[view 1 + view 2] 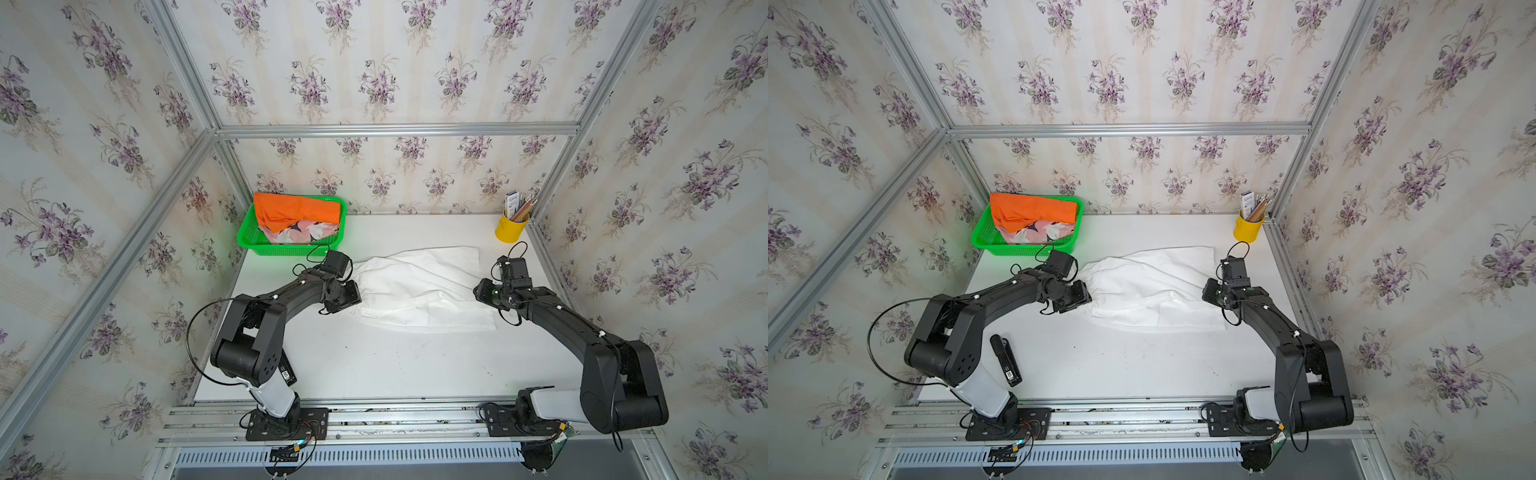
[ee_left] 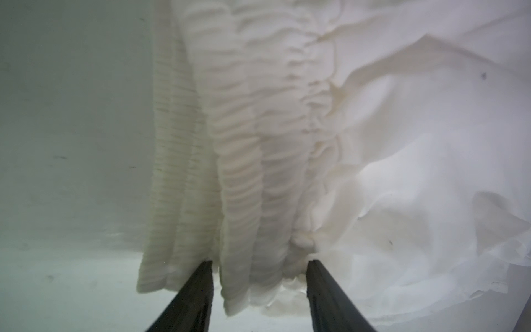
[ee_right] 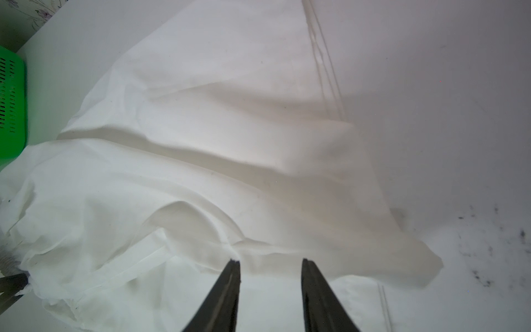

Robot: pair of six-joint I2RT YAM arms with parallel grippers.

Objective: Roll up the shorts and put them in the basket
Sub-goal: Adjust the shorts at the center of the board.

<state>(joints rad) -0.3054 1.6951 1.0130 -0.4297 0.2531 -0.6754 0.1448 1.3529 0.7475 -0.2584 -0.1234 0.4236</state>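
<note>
The white shorts point(image 1: 419, 282) lie spread and wrinkled across the middle of the table point(image 1: 395, 365), with the waistband toward my left arm and the legs toward my right. My left fingers point(image 2: 189, 299) are closing on the ribbed waistband point(image 2: 244, 172) at its end. The gathered elastic is bunched between the two tips, one finger on each side, and its folds spill out past them. In both top views those fingers sit right at the left edge of the cloth.

My right fingers point(image 3: 221, 296) are spread apart and hold nothing. Their tips sit just at the hem of one leg, where the cloth edge lifts in a small fold.

The orange shorts point(image 1: 297, 210) are heaped in the green basket point(image 1: 282, 250) at the far left corner of the table. The pink patterned shorts point(image 1: 299, 232) lie under them in the same basket. A yellow cup point(image 1: 511, 230) of pencils stands in the far right corner, well apart from the cloth.
</note>
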